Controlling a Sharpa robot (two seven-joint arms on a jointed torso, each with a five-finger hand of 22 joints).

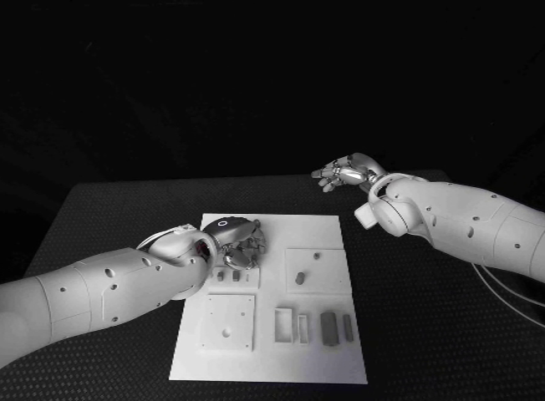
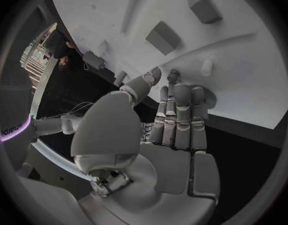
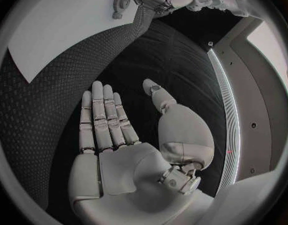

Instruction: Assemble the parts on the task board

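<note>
The white task board [image 1: 315, 355] lies in the middle of the black table. Small grey parts stand on it: a short peg [image 1: 300, 278] in a square recess, two small pieces [image 1: 221, 275] beside it, and two long bars [image 1: 330, 327] near the front. My left hand [image 1: 239, 242] hovers over the board's far left part, its fingers [image 2: 181, 110] stretched out side by side with nothing between them and the thumb. A small peg [image 2: 207, 65] and two blocks [image 2: 163, 37] stand just past the fingertips. My right hand [image 1: 348, 175] is open and flat [image 3: 113, 130] over the table, beyond the board's far right corner.
A square plate [image 1: 229, 324] with holes and two narrow frames [image 1: 283, 326] sit in the board's near half. Black textured mat [image 1: 430, 317] surrounds the board. The board's corner [image 3: 56, 30] lies well away from my right hand.
</note>
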